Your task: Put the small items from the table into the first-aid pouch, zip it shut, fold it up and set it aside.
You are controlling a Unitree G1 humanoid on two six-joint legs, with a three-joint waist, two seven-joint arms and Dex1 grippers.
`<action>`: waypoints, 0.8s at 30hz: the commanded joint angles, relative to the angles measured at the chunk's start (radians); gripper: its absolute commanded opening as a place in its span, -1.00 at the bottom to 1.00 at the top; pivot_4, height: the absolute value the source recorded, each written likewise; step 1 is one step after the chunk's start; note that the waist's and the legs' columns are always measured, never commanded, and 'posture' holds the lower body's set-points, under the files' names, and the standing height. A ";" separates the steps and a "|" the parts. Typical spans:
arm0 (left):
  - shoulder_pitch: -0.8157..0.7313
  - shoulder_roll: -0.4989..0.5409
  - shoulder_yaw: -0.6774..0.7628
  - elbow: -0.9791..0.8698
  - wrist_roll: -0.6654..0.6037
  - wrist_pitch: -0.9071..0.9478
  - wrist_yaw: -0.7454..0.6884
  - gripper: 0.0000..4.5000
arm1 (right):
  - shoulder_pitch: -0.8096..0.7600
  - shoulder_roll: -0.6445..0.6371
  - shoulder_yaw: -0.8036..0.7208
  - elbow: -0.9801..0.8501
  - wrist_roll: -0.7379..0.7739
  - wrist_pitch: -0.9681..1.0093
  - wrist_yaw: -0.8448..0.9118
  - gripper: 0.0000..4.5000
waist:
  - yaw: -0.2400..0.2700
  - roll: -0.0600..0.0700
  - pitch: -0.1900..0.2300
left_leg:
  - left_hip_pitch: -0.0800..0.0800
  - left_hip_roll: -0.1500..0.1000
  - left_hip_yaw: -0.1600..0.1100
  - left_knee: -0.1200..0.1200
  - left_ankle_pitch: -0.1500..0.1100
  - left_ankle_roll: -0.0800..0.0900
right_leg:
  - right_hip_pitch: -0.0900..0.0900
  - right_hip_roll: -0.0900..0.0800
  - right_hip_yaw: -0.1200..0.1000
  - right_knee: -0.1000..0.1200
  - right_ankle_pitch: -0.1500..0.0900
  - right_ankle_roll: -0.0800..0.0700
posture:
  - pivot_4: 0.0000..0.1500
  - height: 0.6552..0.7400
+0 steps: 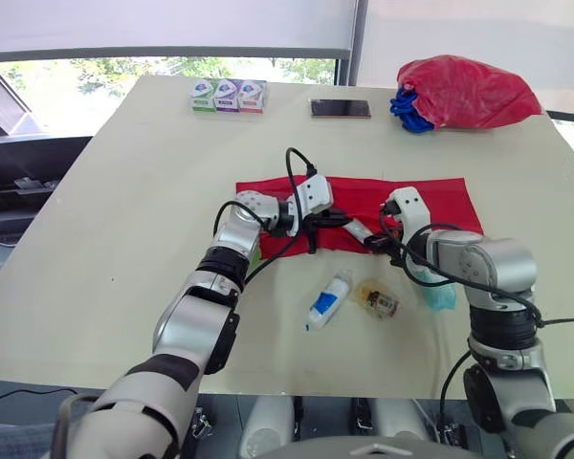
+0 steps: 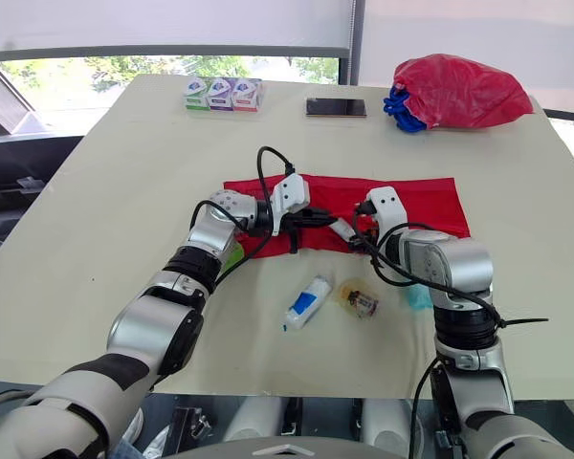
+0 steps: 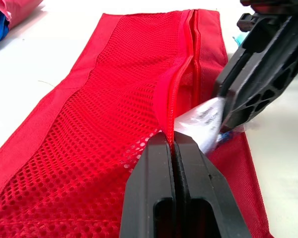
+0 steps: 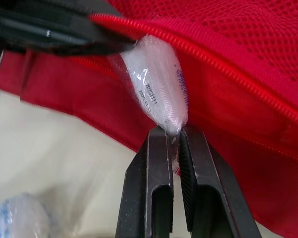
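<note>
From the head, you see the left gripper (image 1: pixel 337 218) and right gripper (image 1: pixel 375 241) meeting at the near edge of the red pouch (image 1: pixel 450 203), flat on the worktop (image 1: pixel 124 191). A tube (image 1: pixel 327 299) lies near the right jaws. Left wrist: your jaws clamp the pouch's zip lip. Right wrist: your jaws pinch the sachet (image 4: pixel 156 82), its far end at the opening.

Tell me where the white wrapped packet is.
The white wrapped packet is clamped in the right pincer, its tip at the red pouch opening, which the left pincer pinches up; head views show it mid-table, between the arms.
</note>
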 commanded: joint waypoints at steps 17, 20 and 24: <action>0.019 -0.033 -0.016 -0.058 -0.014 0.020 -0.006 -1.00 | -0.124 0.372 -0.285 0.039 0.060 0.078 -0.169 -0.96 | -0.002 0.000 0.000 | 0.000 0.000 0.000 -0.001 0.000 0.000 | 0.000 0.000 0.000 0.000 0.000 0.000 | 1.00 1.00; 0.026 -0.037 -0.019 -0.069 -0.014 0.027 -0.007 -1.00 | -0.154 0.407 -0.337 0.070 0.076 0.078 -0.200 -0.96 | -0.003 0.001 0.000 | 0.000 0.000 0.000 -0.001 0.000 0.000 | 0.000 0.000 0.001 -0.001 0.000 0.000 | 1.00 1.00; 0.034 -0.040 -0.021 -0.084 -0.015 0.035 -0.010 -1.00 | -0.187 0.453 -0.390 0.121 0.100 0.050 -0.246 -0.96 | -0.005 0.001 0.000 | 0.000 0.000 0.000 -0.002 0.000 0.000 | 0.000 0.000 0.001 -0.001 0.000 0.000 | 1.00 1.00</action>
